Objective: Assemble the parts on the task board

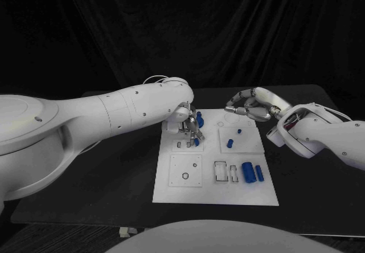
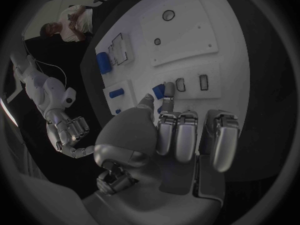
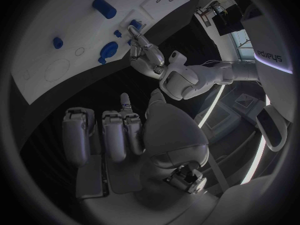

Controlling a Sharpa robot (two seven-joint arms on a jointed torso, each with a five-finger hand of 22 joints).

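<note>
Two hands work above the white board [image 1: 215, 179] on the black tabletop [image 1: 114, 174]. Left hand [image 1: 188, 125] has its fingers around a blue peg [image 2: 159, 91], not yet closed on it, over the board. Right hand [image 1: 252, 105], fingers curled in on nothing, hovers beyond the board's far edge.

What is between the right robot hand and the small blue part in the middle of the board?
Nothing visible. The right robot hand hangs curled above the task board's far edge, and bare white board separates it from the small blue part.
</note>
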